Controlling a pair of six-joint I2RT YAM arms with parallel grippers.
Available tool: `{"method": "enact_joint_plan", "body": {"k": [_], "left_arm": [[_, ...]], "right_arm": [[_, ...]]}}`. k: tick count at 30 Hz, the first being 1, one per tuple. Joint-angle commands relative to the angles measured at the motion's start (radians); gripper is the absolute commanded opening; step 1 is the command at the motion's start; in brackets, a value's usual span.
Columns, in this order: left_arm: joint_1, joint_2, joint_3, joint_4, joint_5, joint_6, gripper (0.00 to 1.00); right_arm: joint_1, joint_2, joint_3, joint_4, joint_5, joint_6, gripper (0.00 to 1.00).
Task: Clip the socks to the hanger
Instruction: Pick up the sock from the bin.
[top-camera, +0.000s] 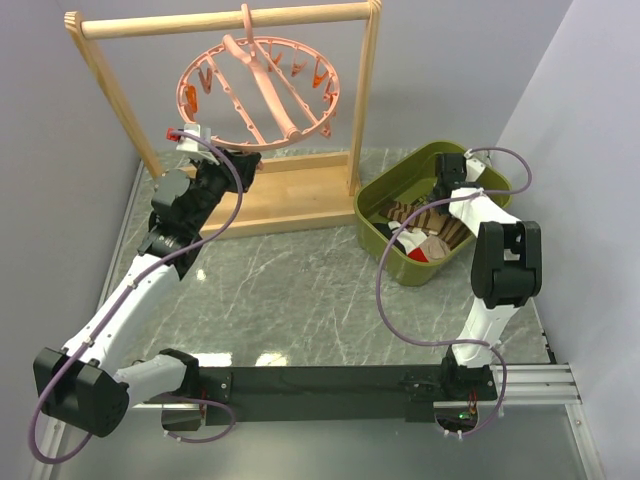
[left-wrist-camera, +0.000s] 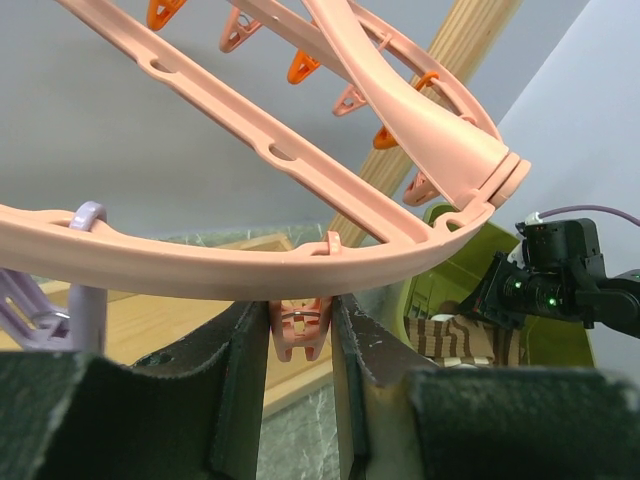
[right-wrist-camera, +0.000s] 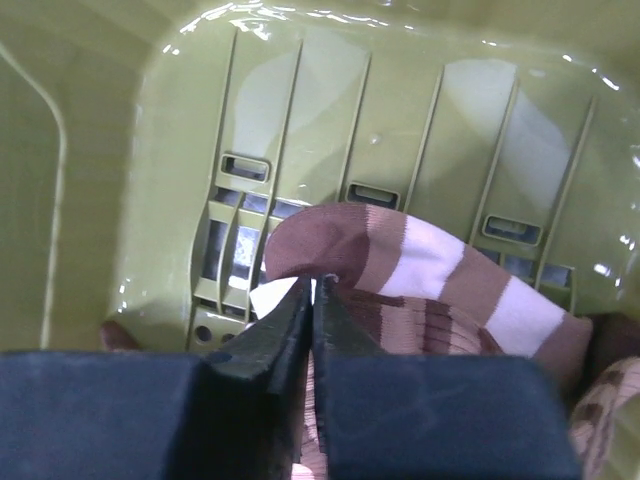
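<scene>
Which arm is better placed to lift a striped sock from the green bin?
Right: its fingers pinch a brown striped sock inside the bin; the left arm is up at a hanger clip.

Right gripper (right-wrist-camera: 313, 287): both dark fingers are pressed together, with no gap visible between the tips. The tips meet at the rolled edge of a brown sock (right-wrist-camera: 440, 268) with wide cream stripes, and knit is pinched between them. The sock lies on the slotted floor of an olive-green basket (right-wrist-camera: 150, 150), its striped length running down to the right. A piece of patterned fabric (right-wrist-camera: 607, 420) (tan with brown markings, only partly in view) sits at the lower right corner, just beside the sock.
</scene>
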Motion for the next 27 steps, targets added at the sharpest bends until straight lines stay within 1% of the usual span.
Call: {"method": "enact_joint_plan", "body": {"k": [1,5,10,14,21,25,27], "left_arm": [[-0.004,-0.030,-0.004,0.037,0.005,0.018,0.16],[-0.004,-0.036,-0.005,0.037,0.000,0.016,0.16],[-0.004,-0.047,-0.010,0.040,0.000,0.010,0.16],[-0.004,-0.056,-0.013,0.039,0.002,0.002,0.16],[-0.005,-0.073,-0.018,0.034,-0.006,0.001,0.16],[-0.010,-0.079,-0.019,0.031,-0.004,-0.001,0.16],[-0.013,-0.081,-0.019,0.028,-0.006,-0.001,0.16]], "right_arm": [[0.010,-0.037,0.043,-0.013,0.026,-0.017,0.00],[0.018,-0.094,0.040,-0.001,0.011,-0.046,0.00],[0.044,-0.223,-0.001,0.097,-0.041,-0.115,0.00],[0.097,-0.274,-0.006,0.120,-0.071,-0.186,0.00],[0.202,-0.350,-0.093,0.198,-0.110,-0.344,0.00],[0.219,-0.390,-0.125,0.195,-0.156,-0.324,0.00],[0.220,-0.419,-0.139,0.194,-0.143,-0.289,0.00]]}}
